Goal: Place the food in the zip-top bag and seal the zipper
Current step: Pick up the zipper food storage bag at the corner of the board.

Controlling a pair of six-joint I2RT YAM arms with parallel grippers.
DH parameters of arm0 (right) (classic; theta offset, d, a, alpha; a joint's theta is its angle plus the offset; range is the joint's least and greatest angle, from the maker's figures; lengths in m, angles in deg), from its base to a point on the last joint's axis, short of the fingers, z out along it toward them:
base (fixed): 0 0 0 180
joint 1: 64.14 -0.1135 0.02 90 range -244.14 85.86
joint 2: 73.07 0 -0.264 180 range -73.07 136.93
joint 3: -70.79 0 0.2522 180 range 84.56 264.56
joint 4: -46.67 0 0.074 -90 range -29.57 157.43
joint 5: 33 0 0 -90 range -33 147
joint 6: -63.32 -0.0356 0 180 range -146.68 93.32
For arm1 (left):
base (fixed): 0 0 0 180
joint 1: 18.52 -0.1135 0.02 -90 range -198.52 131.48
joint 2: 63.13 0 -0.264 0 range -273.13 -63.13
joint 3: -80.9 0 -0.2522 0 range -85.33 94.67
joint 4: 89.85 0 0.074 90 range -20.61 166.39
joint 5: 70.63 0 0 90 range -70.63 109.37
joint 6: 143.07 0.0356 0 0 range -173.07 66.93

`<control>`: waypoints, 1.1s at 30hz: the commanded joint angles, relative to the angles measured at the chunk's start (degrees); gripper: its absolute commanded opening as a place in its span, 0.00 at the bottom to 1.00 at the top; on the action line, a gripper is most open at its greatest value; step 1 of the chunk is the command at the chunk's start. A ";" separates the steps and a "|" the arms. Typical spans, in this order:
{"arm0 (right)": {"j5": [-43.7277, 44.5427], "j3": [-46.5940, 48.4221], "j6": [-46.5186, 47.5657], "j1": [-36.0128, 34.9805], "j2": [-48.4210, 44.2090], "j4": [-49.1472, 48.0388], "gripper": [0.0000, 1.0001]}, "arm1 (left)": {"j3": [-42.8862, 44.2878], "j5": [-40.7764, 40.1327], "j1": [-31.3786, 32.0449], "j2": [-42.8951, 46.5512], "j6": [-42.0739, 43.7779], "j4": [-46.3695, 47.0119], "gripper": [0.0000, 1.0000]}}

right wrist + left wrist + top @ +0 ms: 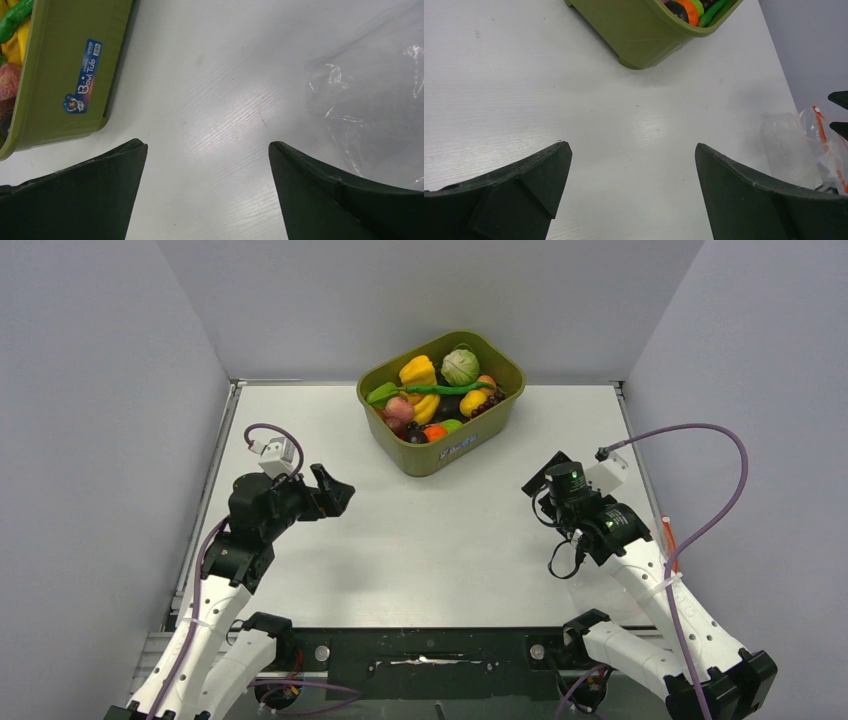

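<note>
I have both arms hanging over the tabletop (430, 540), neither carrying anything. The left claw (631, 146) is spread wide, and its wrist camera shows only bare white surface between the two fingers. The right claw (207, 145) is spread just as wide, likewise over bare surface.

All the food I can see sits in the olive tub (452, 452), which stands at the far edge of the tabletop, about in the middle. The cabbage (460, 366) is at the back of the tub, with a yellow pepper (417, 370) just to its left. The green pod (445, 389) lies across the middle of the pile, and the pink-red fruit (398, 408) is toward the near left. Other orange and dark pieces are packed in below them; I cannot name those. A blue label (82, 77) is stuck on the tub's near wall.

The zip-top bag (375, 100) lies crinkled on the tabletop, close to the right claw on its right and well apart from the tub. From the left wrist camera I see it against the tabletop's right edge, with the zipper (821, 122) running along one side. I cannot tell whether that strip is pressed closed or parted. In the overhead view the right arm hides most of the bag.
</note>
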 commanded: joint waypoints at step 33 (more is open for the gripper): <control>25.45 2.90 -22.56 22.11 10.65 26.71 0.84 | -0.40 2.99 -0.24 -0.83 -0.07 3.70 0.97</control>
